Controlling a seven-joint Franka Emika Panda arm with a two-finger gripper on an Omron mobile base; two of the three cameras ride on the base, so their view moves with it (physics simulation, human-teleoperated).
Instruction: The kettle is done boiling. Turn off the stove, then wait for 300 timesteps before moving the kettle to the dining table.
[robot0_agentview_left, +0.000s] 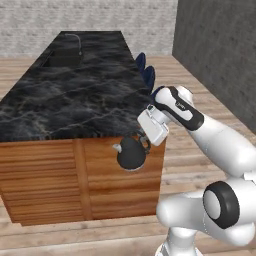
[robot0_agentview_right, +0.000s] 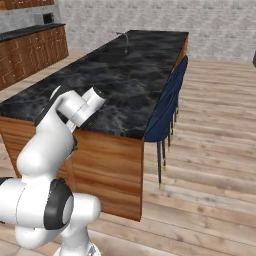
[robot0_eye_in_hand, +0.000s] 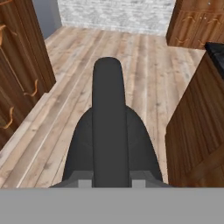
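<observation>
- Your gripper pinches the thin arched handle of the kettle, jaws pressed tight on it.
- The kettle hangs in the air beside the dining table, below its marble top, near the corner.
- Judged rigid, slick metal, possibly water-heavy; hanging from its handle, it may swing.
- No readable labels or brands.

We see the dining table: black white-veined marble top on a brown panelled wooden base. At its far end sits a recessed sink with a thin arched faucet. It stands on pale wood-plank floor.
</observation>
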